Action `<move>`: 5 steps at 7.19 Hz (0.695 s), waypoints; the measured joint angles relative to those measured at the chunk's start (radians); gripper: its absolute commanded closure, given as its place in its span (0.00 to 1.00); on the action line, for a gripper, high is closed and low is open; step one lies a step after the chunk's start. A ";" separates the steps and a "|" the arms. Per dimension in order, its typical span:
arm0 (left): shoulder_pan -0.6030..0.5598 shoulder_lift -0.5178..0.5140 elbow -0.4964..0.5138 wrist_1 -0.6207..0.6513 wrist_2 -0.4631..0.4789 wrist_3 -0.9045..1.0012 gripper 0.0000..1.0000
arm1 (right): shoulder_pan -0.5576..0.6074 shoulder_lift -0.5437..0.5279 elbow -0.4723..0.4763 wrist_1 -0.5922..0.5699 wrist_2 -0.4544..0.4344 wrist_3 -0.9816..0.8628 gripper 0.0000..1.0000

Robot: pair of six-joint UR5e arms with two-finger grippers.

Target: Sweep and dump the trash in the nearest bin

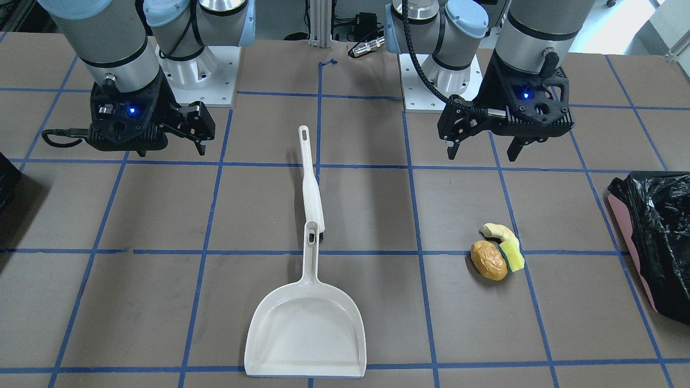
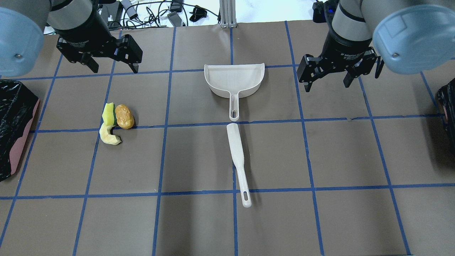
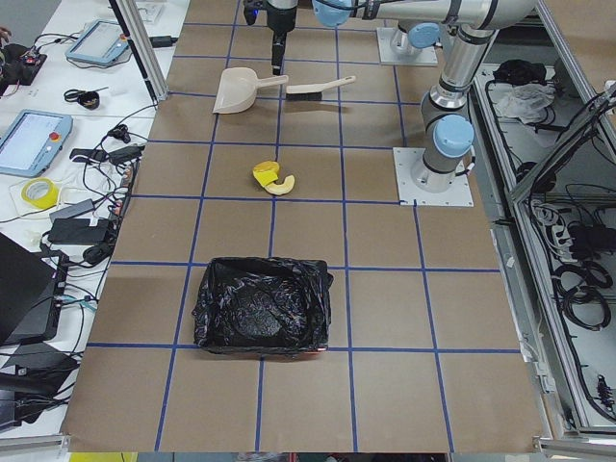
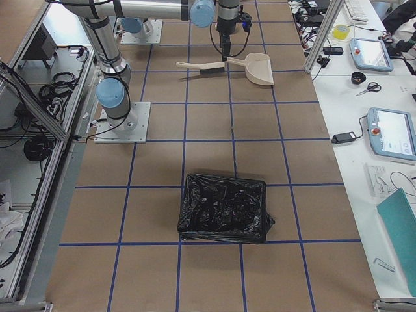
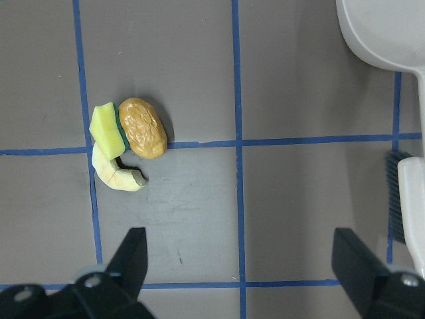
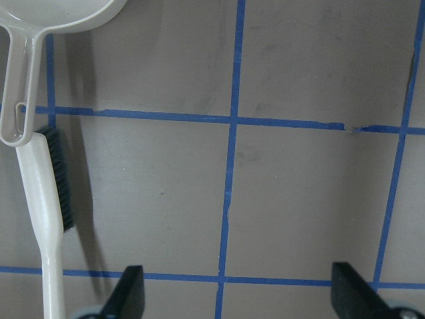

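Dustpan (image 1: 305, 328) foremost, brush (image 6: 40, 193) bristles hidden overhead, plain from right wrist

Glossy (crinkled) plastic lining — bin (image 1: 660, 231)

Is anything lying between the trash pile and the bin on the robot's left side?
Nothing visible does. In the overhead view, only bare table lies between the trash and the pink-sided bin. The dustpan and brush sit on the pile's other side.
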 measured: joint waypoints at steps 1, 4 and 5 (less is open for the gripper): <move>0.001 -0.002 0.001 0.003 -0.003 0.004 0.00 | 0.000 0.000 0.000 0.001 0.000 0.000 0.00; 0.001 -0.003 0.001 0.008 -0.011 0.006 0.00 | 0.000 0.000 0.000 0.002 0.000 0.000 0.00; 0.000 -0.005 0.002 0.009 -0.011 0.006 0.00 | 0.000 0.000 0.000 0.001 0.000 0.003 0.00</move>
